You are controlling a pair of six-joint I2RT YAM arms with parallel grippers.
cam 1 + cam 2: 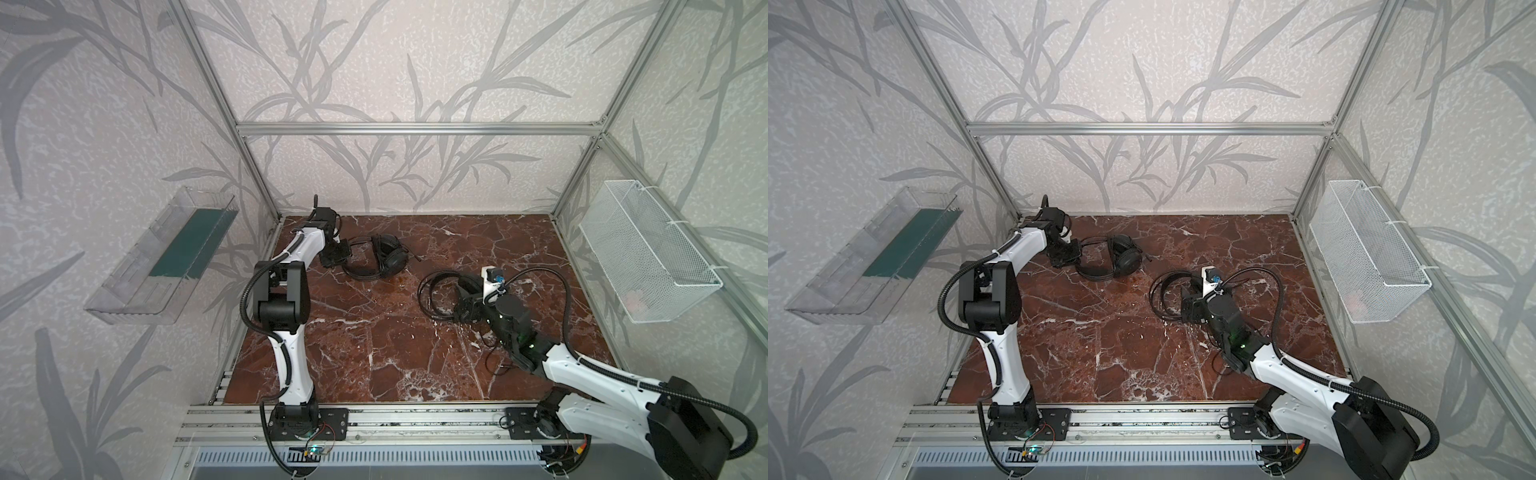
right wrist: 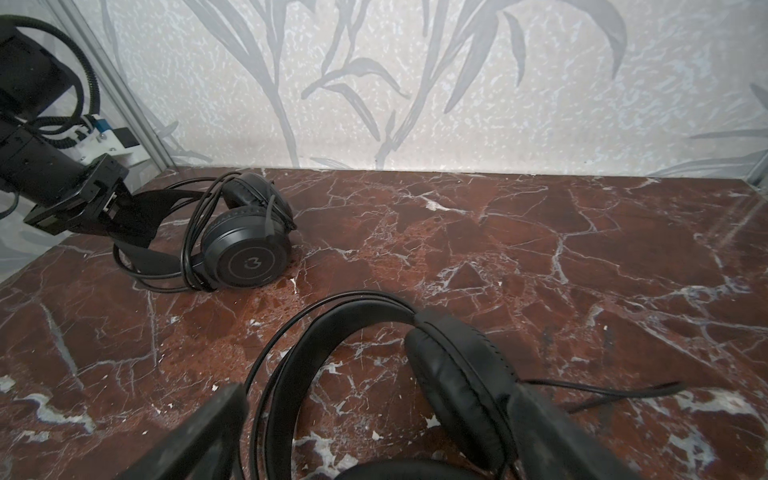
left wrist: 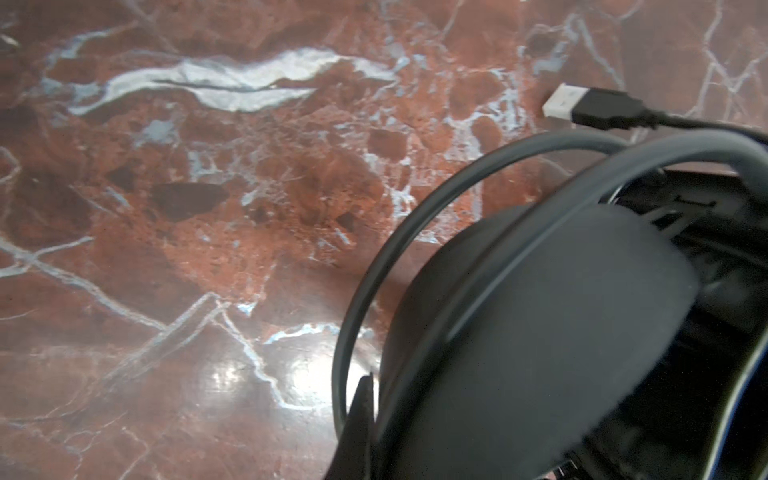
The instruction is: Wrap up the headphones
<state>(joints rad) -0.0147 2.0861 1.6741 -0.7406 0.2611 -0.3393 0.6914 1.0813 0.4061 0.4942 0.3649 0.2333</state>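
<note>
The far headset [image 2: 245, 237] is pinched at its band by the left pincer [image 2: 124, 208], likely steadying it; the right pincer [image 2: 374, 432] is spread around the near headset [image 2: 457, 386].

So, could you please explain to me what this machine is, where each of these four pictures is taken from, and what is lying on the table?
These are two white-and-black robot arms bolted to a rail at the front of a red marble table. Two pictures look down on the whole scene from overhead; the other two come from cameras on the arms' wrists. Two black headsets lie on the table. The left gripper is shut on the headband of the far headset, whose cable is already looped around it, its plug lying loose. The right gripper stands open, its fingers either side of an earcup of the near headset, whose cable trails across the table.
</note>
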